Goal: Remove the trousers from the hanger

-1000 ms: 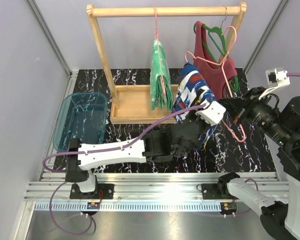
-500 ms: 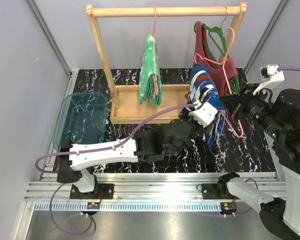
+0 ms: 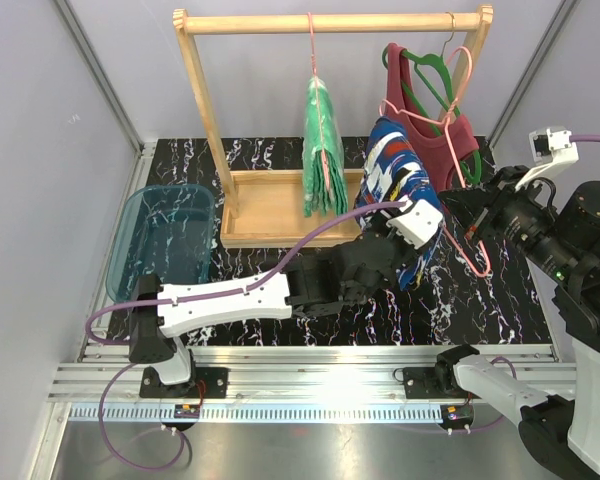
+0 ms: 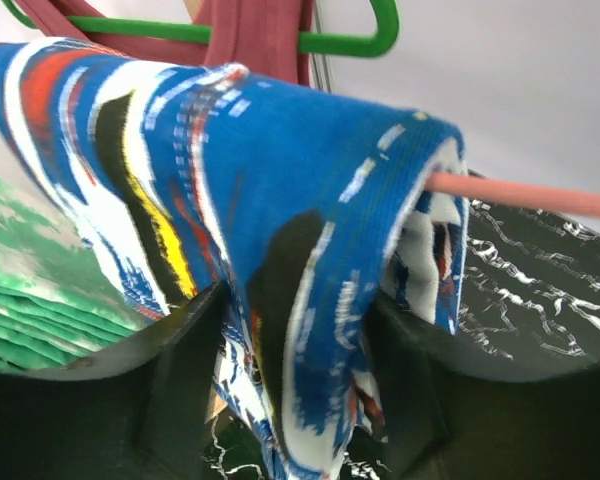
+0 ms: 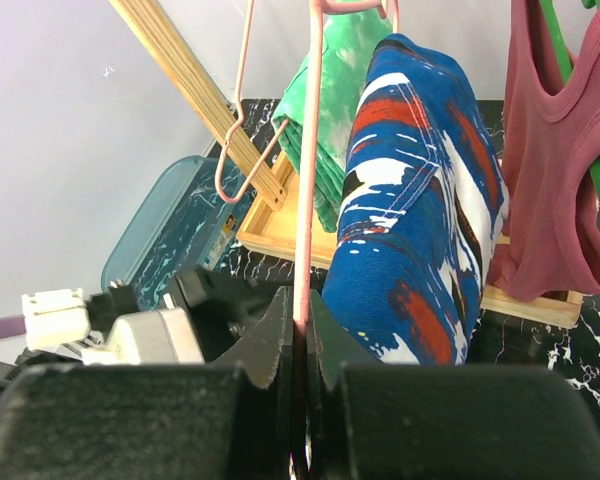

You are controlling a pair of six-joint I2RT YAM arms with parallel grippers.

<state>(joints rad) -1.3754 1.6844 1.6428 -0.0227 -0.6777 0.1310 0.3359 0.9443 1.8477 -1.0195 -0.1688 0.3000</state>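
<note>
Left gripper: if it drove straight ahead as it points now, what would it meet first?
The blue trousers: the cloth sits between the fingers of the left gripper, draped over the pink hanger. Behind it, probably the maroon tank top; depth is unclear.

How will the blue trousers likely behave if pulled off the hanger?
Probably floppy: the blue trousers drape in folds over the pink hanger bar, so they should sag below the left gripper. Likely light, since the thin hanger held by the right gripper carries them. The knit-looking cloth may drag on the bar rather than slip.
</note>
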